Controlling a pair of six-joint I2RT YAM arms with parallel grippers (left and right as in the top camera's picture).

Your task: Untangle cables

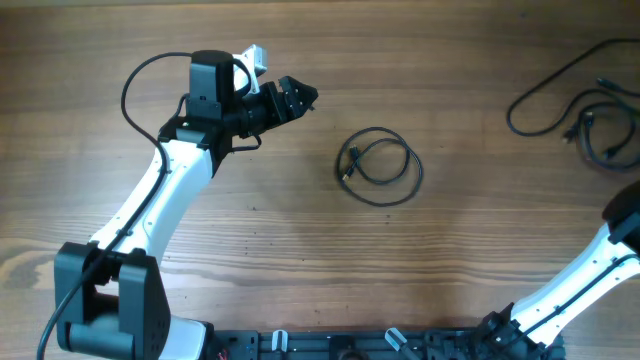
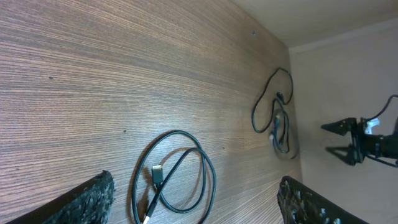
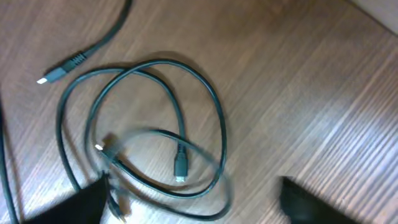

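Left gripper (image 1: pixel 300 98) and right gripper (image 3: pixel 193 190) both gape wide, holding nothing; the cables (image 3: pixel 214 102) look light, limp, springy, best pinched near a free plug end (image 3: pixel 53 74).

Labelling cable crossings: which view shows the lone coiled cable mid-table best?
Left wrist: the coiled cable sits large and sharp, plug ends readable, though close to the bottom edge. Overhead shows it whole but small. Right wrist misses it, showing only the other cables, partly blurred.
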